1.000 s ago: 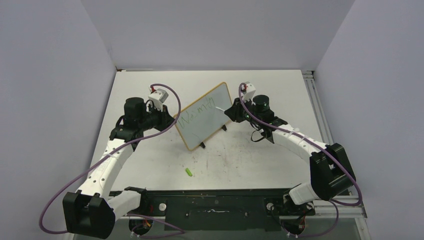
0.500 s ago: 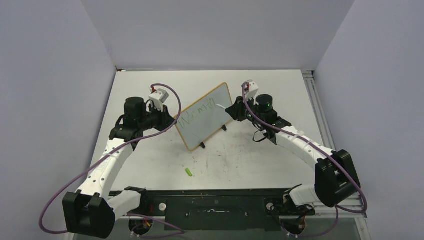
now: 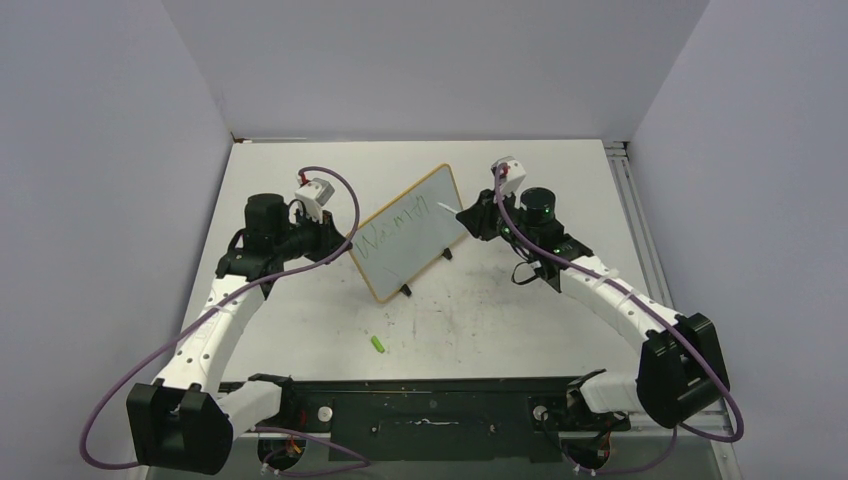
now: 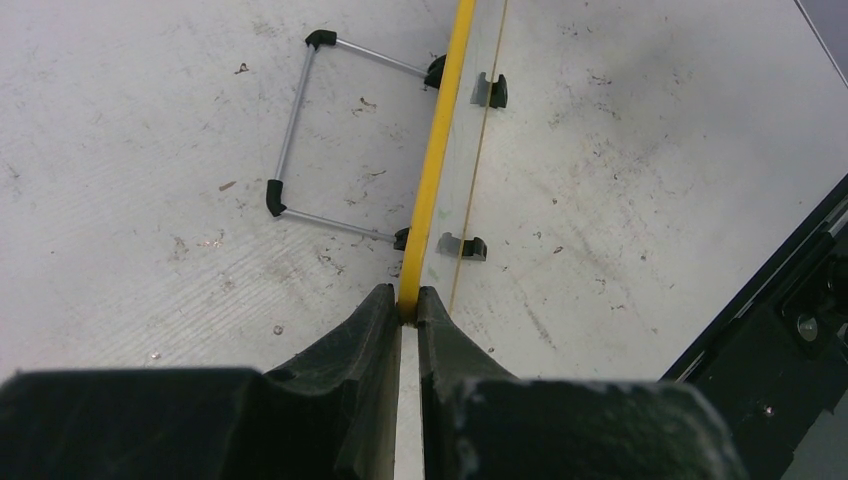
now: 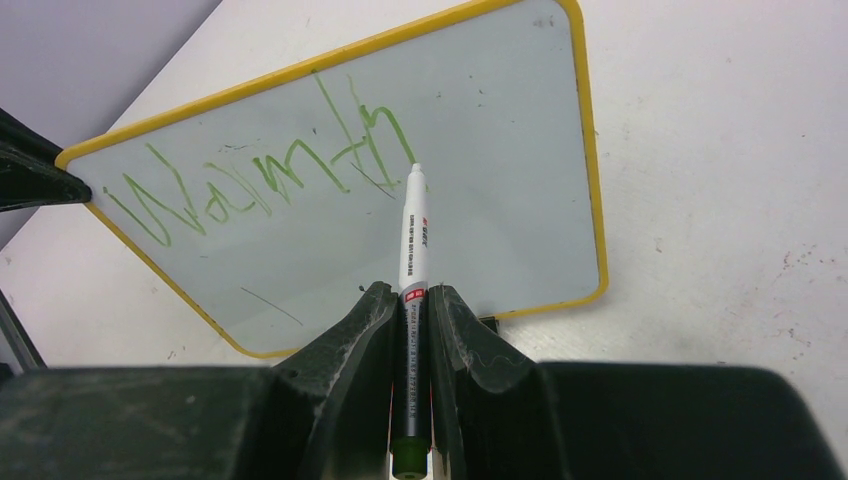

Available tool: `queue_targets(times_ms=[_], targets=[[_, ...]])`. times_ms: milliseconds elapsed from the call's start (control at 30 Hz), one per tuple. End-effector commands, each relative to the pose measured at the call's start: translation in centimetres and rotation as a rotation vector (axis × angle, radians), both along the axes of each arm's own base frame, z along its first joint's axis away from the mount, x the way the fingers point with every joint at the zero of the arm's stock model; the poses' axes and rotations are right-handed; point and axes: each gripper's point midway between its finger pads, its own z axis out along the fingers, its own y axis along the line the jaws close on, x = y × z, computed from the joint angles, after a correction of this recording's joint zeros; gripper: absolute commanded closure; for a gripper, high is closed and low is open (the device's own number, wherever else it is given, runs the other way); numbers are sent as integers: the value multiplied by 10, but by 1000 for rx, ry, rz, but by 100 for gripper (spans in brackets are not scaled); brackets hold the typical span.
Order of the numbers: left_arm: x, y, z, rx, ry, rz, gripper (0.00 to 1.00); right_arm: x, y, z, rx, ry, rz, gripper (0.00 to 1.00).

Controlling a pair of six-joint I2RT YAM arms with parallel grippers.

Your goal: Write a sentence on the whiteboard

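Left fingers [image 4: 355, 350] clamp the whiteboard [image 4: 440, 130]; right fingers [image 5: 345, 360] hold a marker [image 5: 414, 230]

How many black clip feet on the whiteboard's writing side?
2: one black clip foot nearer the left tool, the other farther along the yellow-framed white whiteboard. None seems hidden.

The small rectangular yellow-framed whiteboard [image 5: 470, 190] has a smooth, faintly glossy white face. Its thin silvery wire stand [image 4: 291, 120] looks like bare metal capped in black plastic. The white tabletop [image 4: 130, 240] is matt, scuffed and speckled. The slim white marker pen [image 5: 413, 235] looks like smooth plastic.
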Motion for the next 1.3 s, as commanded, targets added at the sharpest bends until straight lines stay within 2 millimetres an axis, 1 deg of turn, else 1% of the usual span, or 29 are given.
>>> queue_targets(times_ms=[0,367,633,800,1100,1267], targets=[[-1,2,4,16,6,-18,100,10,-2,22,30,-78,-3,95],[0,3,3,17,6,-13,100,25,6,19,43,-85,-1,95],[1,2,1,14,16,-16,100,30,9,25,64,-109,-4,95],[1,2,1,16,19,-17,100,37,11,26,64,-116,-10,95],[0,1,1,10,21,-25,100,46,12,19,58,-115,-25,95],[0,0,1,9,21,-27,100,48,10,10,37,-104,-38,95]])
